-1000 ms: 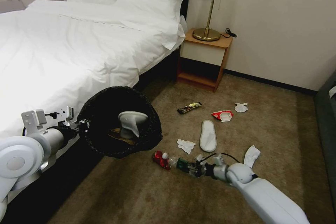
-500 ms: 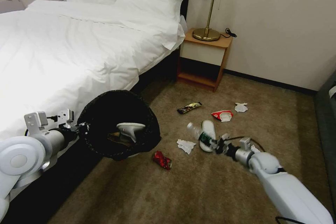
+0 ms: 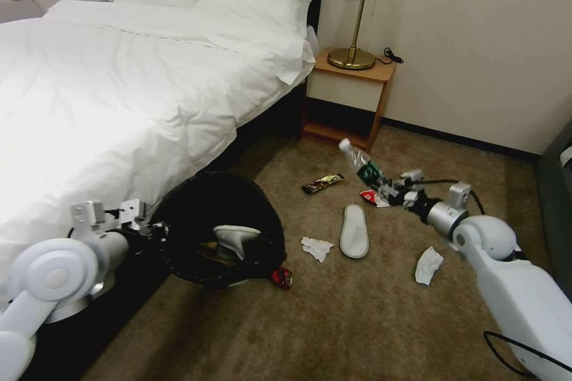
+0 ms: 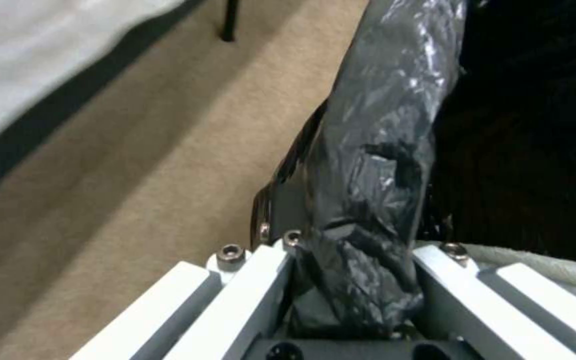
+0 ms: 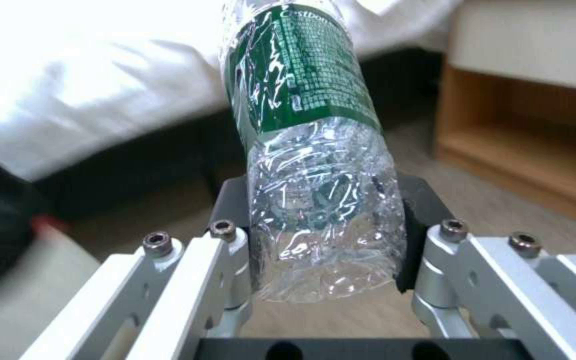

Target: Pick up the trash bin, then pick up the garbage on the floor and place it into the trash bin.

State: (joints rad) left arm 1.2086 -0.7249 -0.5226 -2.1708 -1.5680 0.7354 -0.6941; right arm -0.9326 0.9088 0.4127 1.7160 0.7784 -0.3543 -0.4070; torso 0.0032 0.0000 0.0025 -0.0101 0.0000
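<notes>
My left gripper (image 3: 156,231) is shut on the rim of the trash bin (image 3: 196,199), a round bin lined with a glossy black bag (image 4: 375,150), held low beside the bed. A white slipper (image 3: 233,238) lies inside it. My right gripper (image 3: 393,191) is shut on the base of a clear, green-labelled bottle (image 3: 360,165) (image 5: 308,150), raised above the floor near the nightstand. On the carpet lie a second white slipper (image 3: 354,231), white tissues (image 3: 316,247) (image 3: 428,265), a crushed red can (image 3: 282,277) at the bin's edge, a gold-brown snack packet (image 3: 322,183) and a red-and-white wrapper (image 3: 370,197).
The bed (image 3: 119,83) runs along the left, close to the bin. A wooden nightstand (image 3: 348,98) with a brass lamp (image 3: 357,18) stands against the back wall. Dark furniture (image 3: 557,220) borders the right edge. Open carpet lies in the foreground.
The right gripper lifted the bottle off the floor and swung it right and away toward the nightstand. The left arm lowered the trash bin, which now hides part of the crushed red can.
</notes>
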